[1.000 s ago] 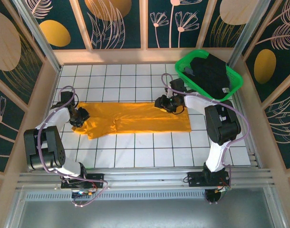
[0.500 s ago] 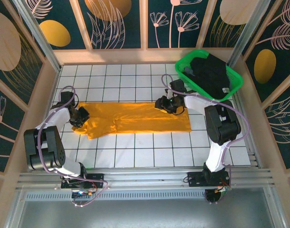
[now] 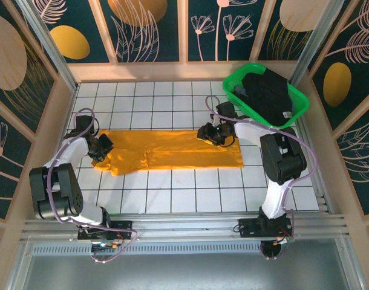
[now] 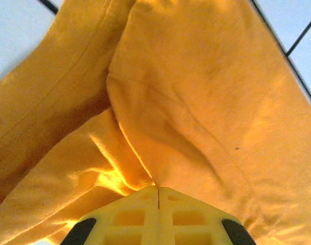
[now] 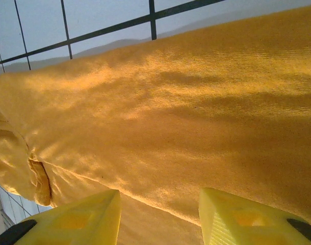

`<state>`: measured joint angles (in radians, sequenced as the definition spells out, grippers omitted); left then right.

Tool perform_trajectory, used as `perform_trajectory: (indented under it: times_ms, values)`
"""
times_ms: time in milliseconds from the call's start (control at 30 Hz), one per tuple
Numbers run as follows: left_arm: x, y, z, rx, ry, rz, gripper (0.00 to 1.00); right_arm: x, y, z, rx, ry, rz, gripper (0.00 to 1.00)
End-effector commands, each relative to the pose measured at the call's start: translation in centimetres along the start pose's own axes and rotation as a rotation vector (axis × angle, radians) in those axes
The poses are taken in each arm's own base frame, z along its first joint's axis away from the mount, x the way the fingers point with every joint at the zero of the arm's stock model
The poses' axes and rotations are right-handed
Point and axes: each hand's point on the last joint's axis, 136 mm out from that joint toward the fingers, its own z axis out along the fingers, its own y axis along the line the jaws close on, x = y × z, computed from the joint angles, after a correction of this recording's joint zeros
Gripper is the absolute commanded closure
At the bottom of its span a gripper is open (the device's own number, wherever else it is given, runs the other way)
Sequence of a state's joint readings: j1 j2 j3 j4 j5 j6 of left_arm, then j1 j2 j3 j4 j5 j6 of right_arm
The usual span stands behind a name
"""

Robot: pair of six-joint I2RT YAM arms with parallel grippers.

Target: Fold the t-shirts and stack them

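The orange-yellow t-shirt (image 3: 172, 151) lies as a long folded strip across the white tiled table. My left gripper (image 3: 102, 147) sits at its left end, shut on a raised fold of the cloth (image 4: 196, 102), which runs into the closed tips (image 4: 158, 188). My right gripper (image 3: 208, 132) hovers just over the strip toward the right. It is open (image 5: 158, 212), and a hem of the orange-yellow cloth (image 5: 196, 102) crosses the gap between its fingers. The black t-shirt (image 3: 266, 90), with a small white tag (image 3: 286, 115), lies bunched in the green basket.
The green plastic basket (image 3: 300, 104) stands at the back right corner, just behind the right arm. Bare white tiles (image 3: 172, 193) lie in front of the shirt and behind it. Wooden frame walls (image 3: 57, 121) close in the table on three sides.
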<state>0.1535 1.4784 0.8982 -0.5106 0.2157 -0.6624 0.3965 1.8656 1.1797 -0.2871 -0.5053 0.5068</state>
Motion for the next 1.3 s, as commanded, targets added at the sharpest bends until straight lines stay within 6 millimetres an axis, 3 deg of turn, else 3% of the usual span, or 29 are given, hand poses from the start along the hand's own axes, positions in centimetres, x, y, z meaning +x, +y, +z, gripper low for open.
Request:
perform_trajectory:
  times_ms: [0,200,333,600,767,833,967,1100,1167,1267]
  values:
    - [-1.8,-1.5,-1.4,0.026,-0.049,-0.004,1.00,-0.1,0.9,-0.7,-0.012,-0.017,-0.014,0.55]
    - [-4.0,-3.0,-1.4,0.030,-0.067,0.008,1.00,-0.1,0.9,-0.7,-0.012,-0.015,-0.016,0.55]
    - [-5.5,-2.9,-0.5,-0.018,-0.083,0.034,1.00,-0.2,0.8,-0.8,-0.010,-0.019,-0.016,0.55]
    - [-6.7,-1.1,3.5,-0.126,-0.062,0.070,1.00,-0.1,0.5,-0.9,-0.004,-0.018,-0.010,0.55]
    - [-6.0,0.5,6.7,-0.180,-0.004,0.076,1.00,-0.1,0.2,-1.1,0.006,-0.025,-0.007,0.55]
    - [-5.8,1.4,7.3,-0.213,0.003,0.080,0.89,-0.4,0.1,-1.4,0.016,-0.040,-0.008,0.55]
    - [-6.7,1.5,5.5,-0.241,-0.067,0.077,0.68,-1.5,-0.6,-2.6,0.036,-0.093,-0.001,0.57]
    - [-8.2,0.4,0.1,-0.232,-0.248,0.030,0.59,-3.0,-2.4,-4.4,0.080,-0.153,0.021,0.61]
    - [-7.3,-0.4,-1.3,-0.181,-0.287,-0.010,0.61,-3.4,-3.8,-4.9,0.120,-0.164,0.041,0.63]
    - [-3.6,-2.5,-0.9,-0.065,-0.228,-0.064,0.68,-3.9,-6.5,-5.1,0.188,-0.162,0.077,0.68]
